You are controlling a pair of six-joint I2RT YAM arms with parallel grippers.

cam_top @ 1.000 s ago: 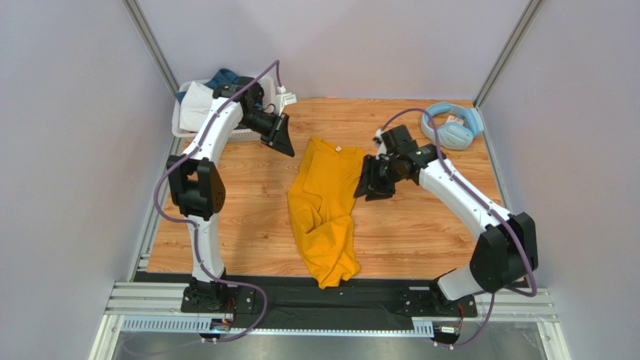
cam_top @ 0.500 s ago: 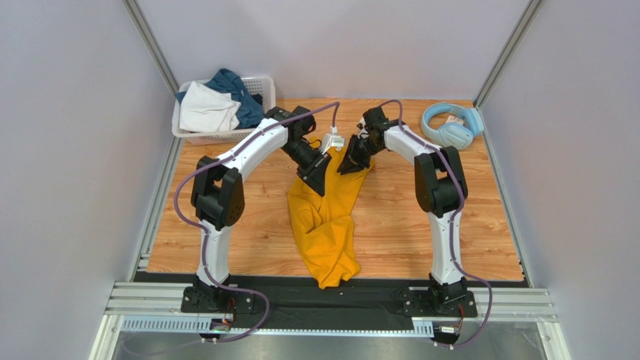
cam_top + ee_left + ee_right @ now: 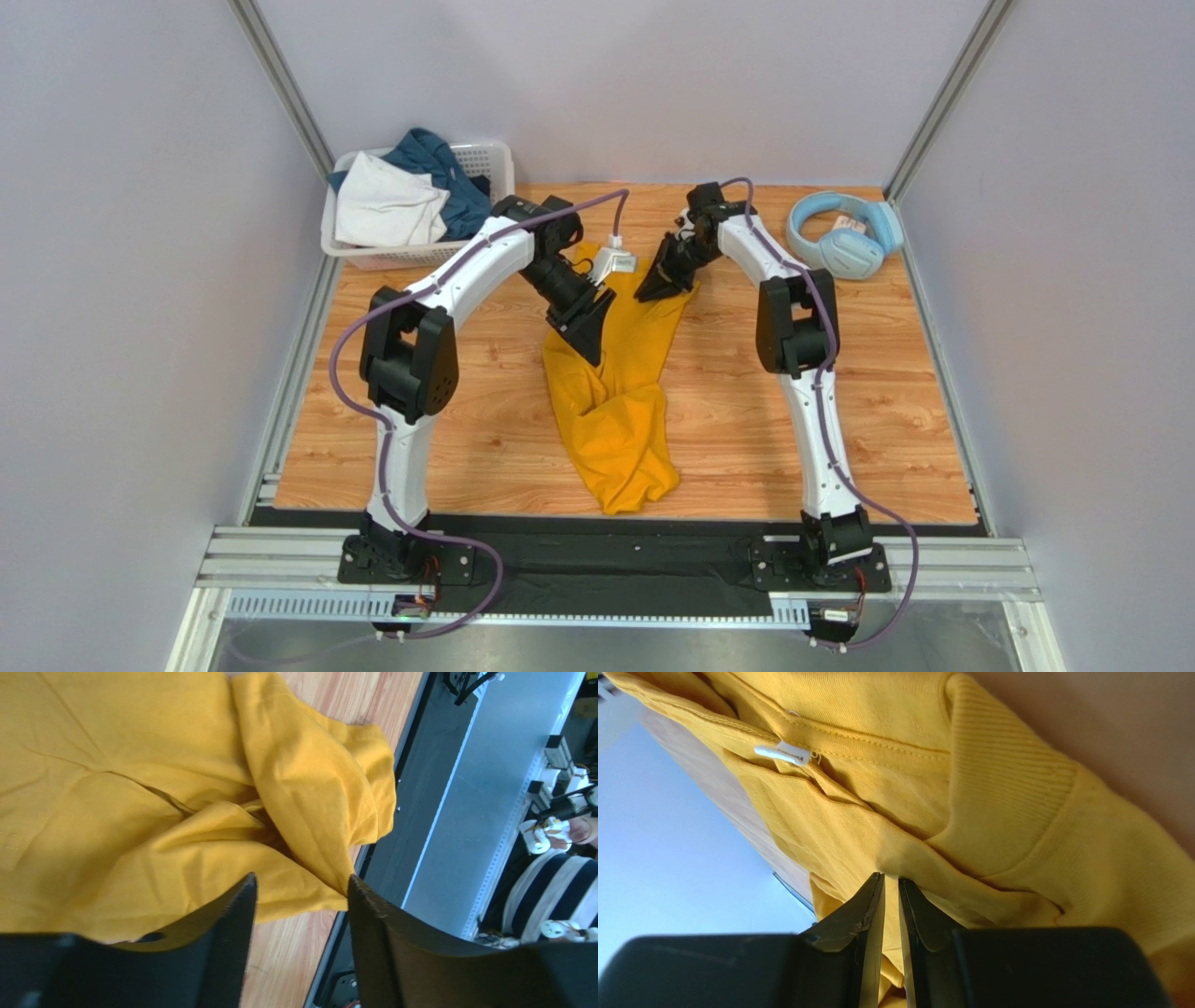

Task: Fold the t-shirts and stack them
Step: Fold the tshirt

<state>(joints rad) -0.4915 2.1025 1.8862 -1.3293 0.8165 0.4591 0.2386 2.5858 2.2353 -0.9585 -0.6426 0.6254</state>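
No legible text, brand, number or sign anywhere. Only a small white tag (image 3: 781, 754) sewn at the collar of the yellow t-shirt (image 3: 1018, 812), with printing too small to read.

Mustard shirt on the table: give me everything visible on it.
The mustard-yellow t-shirt looks like soft knit cloth. It lies crumpled in a long narrow strip down the middle of the wooden table, neck end far, hem end towards the arm bases. Its ribbed collar has a small white label inside. Folds bunch at mid-length. The right gripper pinches a fold beside the collar; the left gripper stands open over the body.
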